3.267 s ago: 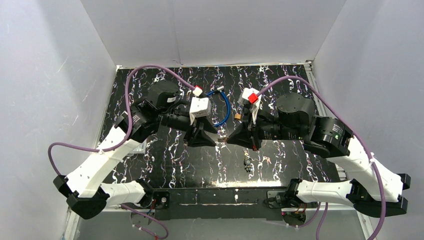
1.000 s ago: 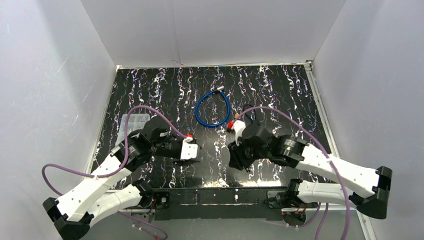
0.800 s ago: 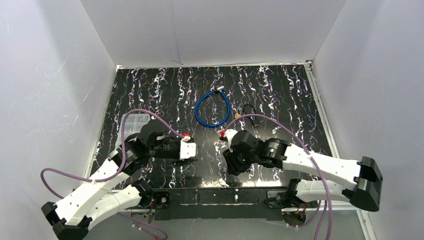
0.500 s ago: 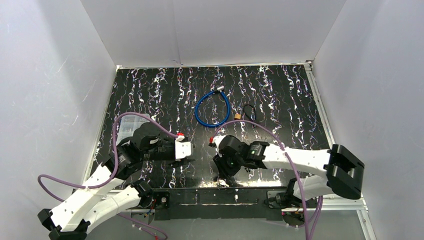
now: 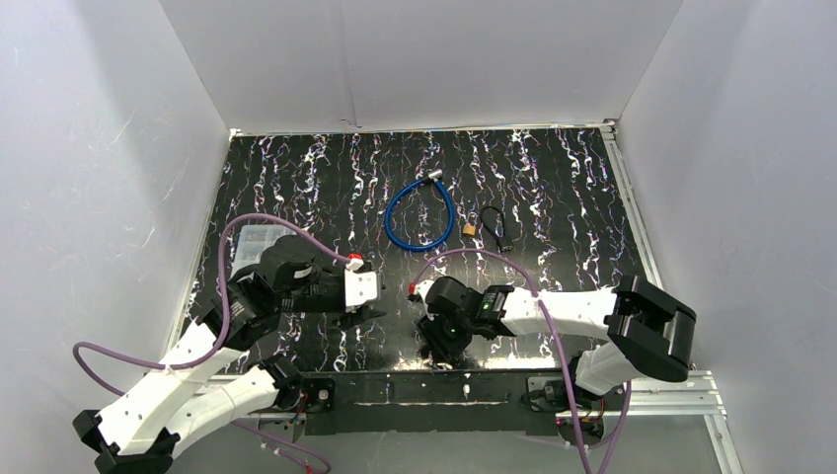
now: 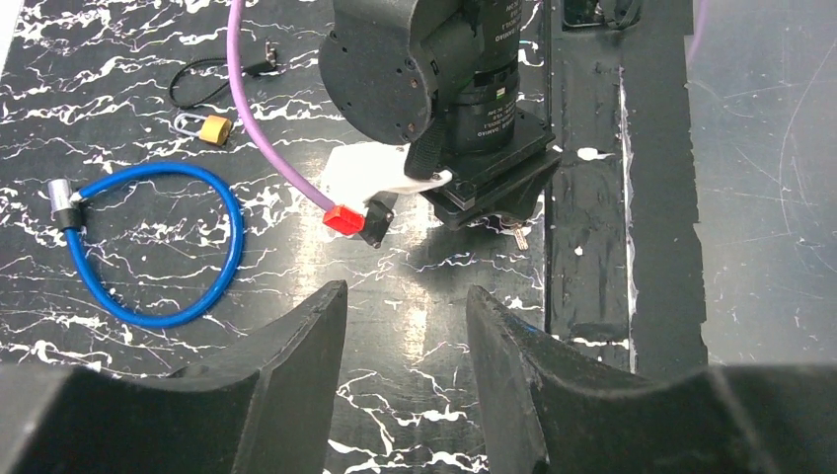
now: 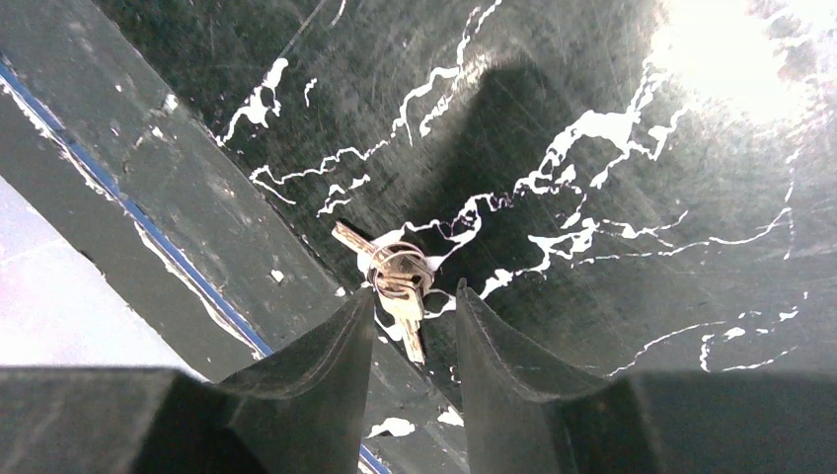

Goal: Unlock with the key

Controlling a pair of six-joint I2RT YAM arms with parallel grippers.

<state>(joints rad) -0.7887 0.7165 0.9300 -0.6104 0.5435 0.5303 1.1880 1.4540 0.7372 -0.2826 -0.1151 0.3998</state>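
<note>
Small silver keys on steel ring (image 7: 395, 281) lie flat at edge of black base rail (image 7: 148, 197). Right gripper (image 7: 413, 301) half-open, straddling them, gripping nothing. Left gripper (image 6: 405, 296) half-open, empty. Keys probably light, slippery, loose; pinch one bow.

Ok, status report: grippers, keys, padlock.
Both open: left gripper empty, right gripper over keys, not gripped. Far off: padlock beside cable. Nothing in the way.

From above, right gripper (image 5: 437, 344) is covering the keys (image 6: 517, 237); left wrist view is catching only a tip, at the gripper's 5 o'clock. Padlock (image 5: 471, 228) is showing large enough there to see its shackle.
</note>
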